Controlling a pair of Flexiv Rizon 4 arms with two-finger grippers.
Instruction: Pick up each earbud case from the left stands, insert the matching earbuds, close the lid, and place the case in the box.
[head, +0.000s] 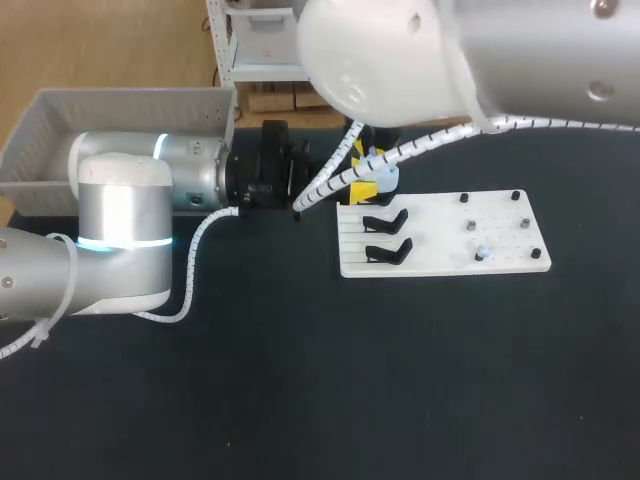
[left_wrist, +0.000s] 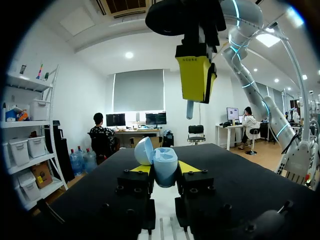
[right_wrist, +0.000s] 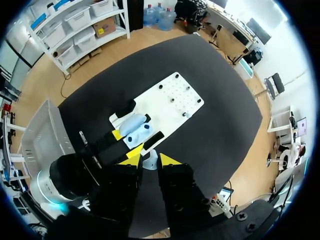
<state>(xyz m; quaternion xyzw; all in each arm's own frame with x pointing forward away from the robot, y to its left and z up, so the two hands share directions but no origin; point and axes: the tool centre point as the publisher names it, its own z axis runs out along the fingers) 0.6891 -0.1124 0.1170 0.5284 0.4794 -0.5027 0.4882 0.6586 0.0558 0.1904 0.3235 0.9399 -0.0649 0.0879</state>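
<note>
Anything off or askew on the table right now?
Nothing stands out. The open case sits straight in the left jaws, the right jaws hold an earbud above it, and the white board lies flat with two bare black stands.

Bare table (head: 300, 390) lies open on the robot's side and right of the board (head: 440, 245). Two black stands (head: 386, 221) rise from the board's left part, and small pegs (head: 470, 227) from its right. The right gripper (right_wrist: 150, 159), pinching an earbud (left_wrist: 190, 109), hangs over the open case (left_wrist: 165, 159) clamped in the left gripper (left_wrist: 164, 170), blocking the way from above. The left arm (head: 130, 200) lies across the front of the box (head: 120, 98).
</note>
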